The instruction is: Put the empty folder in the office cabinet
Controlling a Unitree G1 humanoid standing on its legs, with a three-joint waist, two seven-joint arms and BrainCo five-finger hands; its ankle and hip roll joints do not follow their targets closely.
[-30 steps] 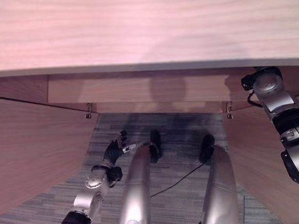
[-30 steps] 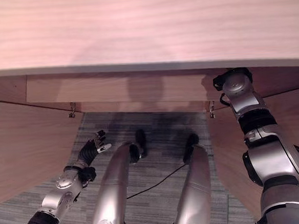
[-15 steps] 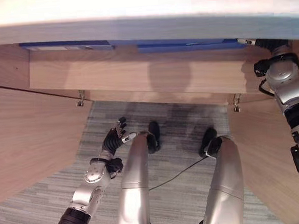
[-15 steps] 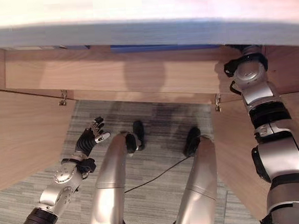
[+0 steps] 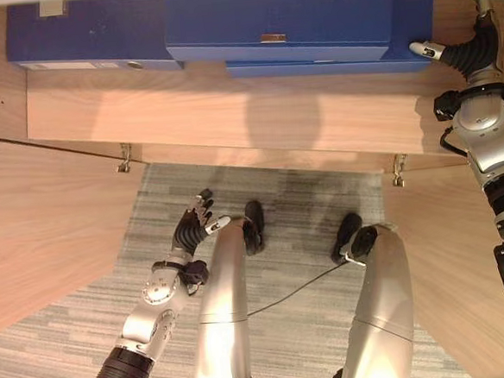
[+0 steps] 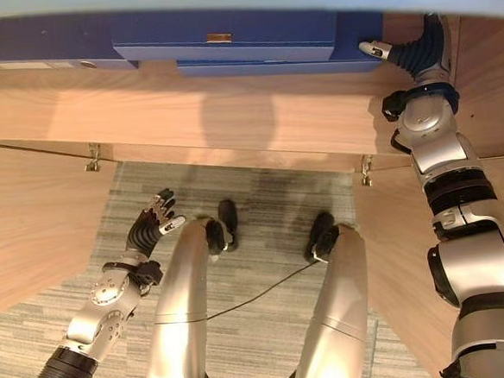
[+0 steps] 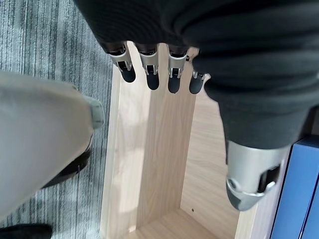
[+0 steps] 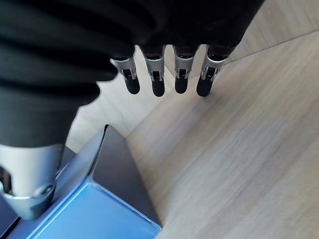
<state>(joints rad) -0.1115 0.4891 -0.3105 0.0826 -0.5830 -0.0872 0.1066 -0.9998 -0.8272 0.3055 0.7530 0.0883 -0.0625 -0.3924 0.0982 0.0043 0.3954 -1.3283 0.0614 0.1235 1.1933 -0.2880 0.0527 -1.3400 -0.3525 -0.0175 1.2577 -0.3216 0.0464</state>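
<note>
Flat blue folders [image 5: 280, 31] lie inside the wooden cabinet [image 5: 230, 121]. Both hands, left hand [image 5: 194, 232] and right hand [image 6: 415, 52], have straight fingers holding nothing.

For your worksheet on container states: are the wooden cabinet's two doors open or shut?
Open. Both wooden cabinet doors swing outward from their hinges, exposing blue folders lying on the shelf.

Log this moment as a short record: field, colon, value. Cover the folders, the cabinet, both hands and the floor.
folders: blue folders lying on the cabinet shelf, stacked and overlapping
cabinet: light wood, both doors swung open
right hand: right hand inside the cabinet beside the folders' right end, fingers straight, holding nothing
left hand: left hand low in front of the cabinet, above the floor, fingers relaxed, empty
floor: grey striped carpet
task state: blue folders are in the cabinet, neither hand gripping them
</note>
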